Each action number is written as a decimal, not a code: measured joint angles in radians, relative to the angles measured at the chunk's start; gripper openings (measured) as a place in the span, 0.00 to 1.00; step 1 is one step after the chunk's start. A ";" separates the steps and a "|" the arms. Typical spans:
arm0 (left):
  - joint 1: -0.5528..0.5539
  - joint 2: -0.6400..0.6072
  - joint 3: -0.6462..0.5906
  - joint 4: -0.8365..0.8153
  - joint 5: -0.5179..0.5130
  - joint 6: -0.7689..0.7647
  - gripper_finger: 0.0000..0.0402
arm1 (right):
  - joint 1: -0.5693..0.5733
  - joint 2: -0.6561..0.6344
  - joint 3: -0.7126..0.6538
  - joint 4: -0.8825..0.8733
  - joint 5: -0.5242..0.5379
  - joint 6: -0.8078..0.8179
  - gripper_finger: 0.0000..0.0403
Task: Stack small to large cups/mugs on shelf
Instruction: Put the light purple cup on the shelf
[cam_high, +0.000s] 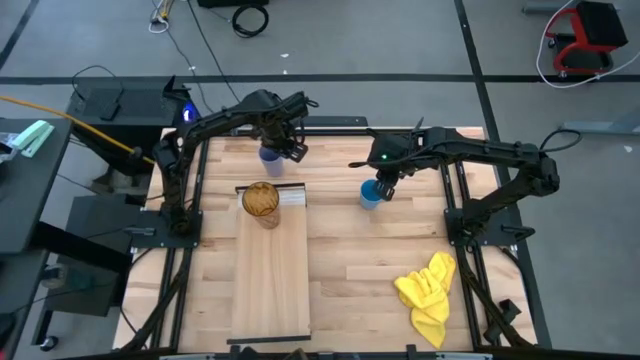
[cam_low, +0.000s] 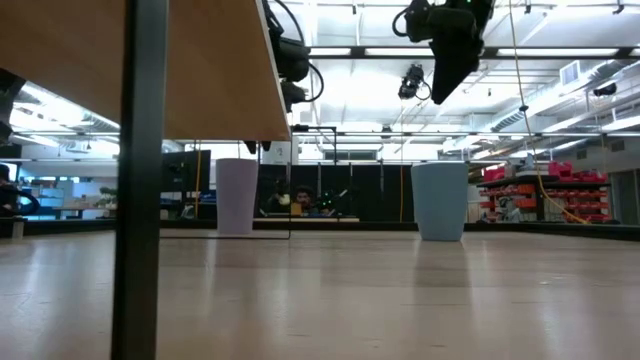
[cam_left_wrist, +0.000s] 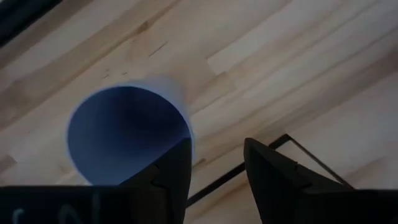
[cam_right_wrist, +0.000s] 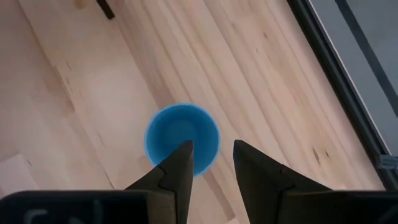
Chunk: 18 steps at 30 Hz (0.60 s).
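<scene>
The left gripper (cam_left_wrist: 214, 177) hangs over the lavender cup (cam_high: 270, 154) near the far edge of the desk (cam_high: 360, 250). Its jaws are open, one just above the rim, likely so it can pinch the wall.

The right gripper (cam_right_wrist: 211, 165) hangs the same way over the blue cup (cam_high: 371, 194) in the middle of the desk, jaws open.

The amber tumbler (cam_high: 262, 203) stands on the far end of the shelf (cam_high: 272, 280), waiting for the smaller cups.

A yellow cloth (cam_high: 428, 290) lies near the right front corner. Bright ceiling lights fill the room behind.
</scene>
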 joint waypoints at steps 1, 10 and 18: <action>0.000 0.000 0.000 0.000 0.000 -0.014 0.39 | 0.000 0.000 0.000 0.004 -0.002 -0.006 0.30; 0.008 0.006 0.000 0.007 -0.003 -0.100 0.37 | 0.000 0.000 0.000 0.028 -0.024 -0.047 0.30; 0.009 0.055 0.000 0.007 -0.008 -0.127 0.37 | 0.002 0.000 0.000 0.028 -0.024 -0.065 0.30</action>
